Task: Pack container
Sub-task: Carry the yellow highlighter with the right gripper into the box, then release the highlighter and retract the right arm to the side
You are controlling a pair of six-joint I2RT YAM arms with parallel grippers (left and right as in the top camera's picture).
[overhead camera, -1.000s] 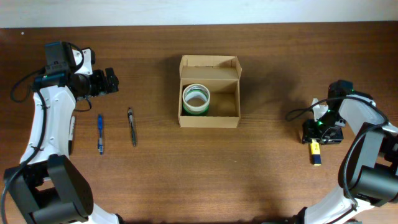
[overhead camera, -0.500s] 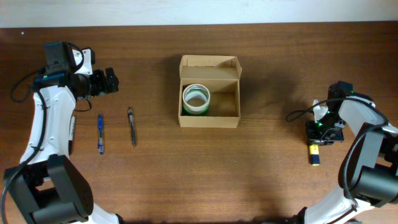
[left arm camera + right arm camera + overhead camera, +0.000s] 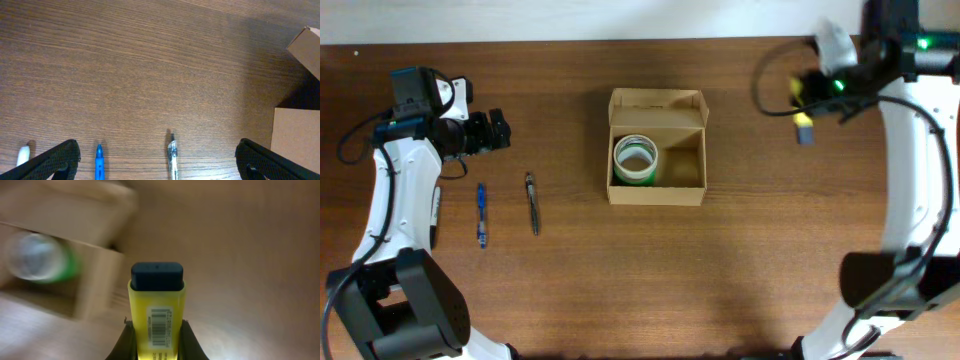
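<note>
Cardboard container (image 3: 656,148) — tan, boxy. Right end effector (image 3: 156,337) pinches a smooth yellow marker (image 3: 156,307), since lifted off the desk (image 3: 720,260) — left end effector (image 3: 157,157) spread.

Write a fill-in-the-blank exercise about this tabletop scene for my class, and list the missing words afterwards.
1. The right hand grips a ____ marker with a dark cap.
2. The roll lying in the container is a roll of ____.
3. The left hand, holding nothing, is ____.

Missing words: yellow; tape; open.
</note>
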